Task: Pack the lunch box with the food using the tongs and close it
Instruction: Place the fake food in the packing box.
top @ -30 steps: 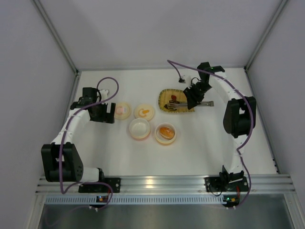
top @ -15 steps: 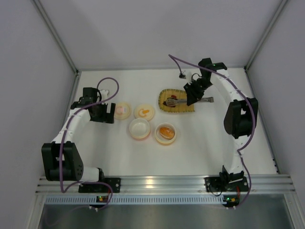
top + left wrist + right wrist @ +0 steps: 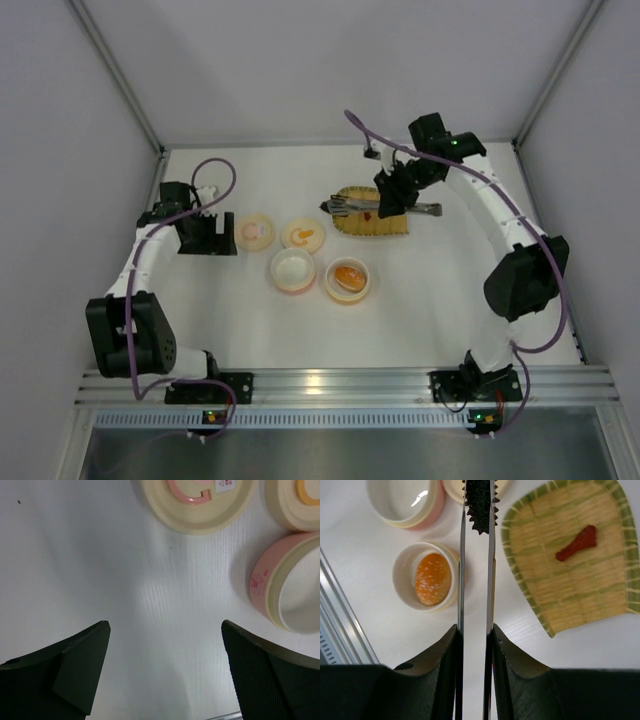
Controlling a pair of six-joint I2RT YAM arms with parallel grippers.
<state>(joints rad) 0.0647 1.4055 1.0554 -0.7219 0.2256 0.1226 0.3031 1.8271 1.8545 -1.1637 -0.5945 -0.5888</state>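
The tongs (image 3: 461,580) are off the woven tray (image 3: 580,590) and in the air, clamped at their handle end by the right gripper (image 3: 474,636). A second ago they lay low across the tray. Since then the fingers have squeezed the two arms almost parallel, and the arm has risen and swung left. A dark piece (image 3: 479,505) with a jagged edge sits pinched between the tips, so we judge the pick made and the carry under way.

From above, the long axis runs left to right. The joined end sticks out to the right of the gripper, and the tips point left, just past the tray's left edge toward the open containers.

The reddish piece (image 3: 577,542) remains on the tray. The orange piece (image 3: 432,578) already sits in the small cup (image 3: 402,572), with the empty pink-sided bowl (image 3: 405,502) just beyond it. Far to the left, the left gripper (image 3: 165,670) hangs spread wide over the table (image 3: 75,555), holding nothing.
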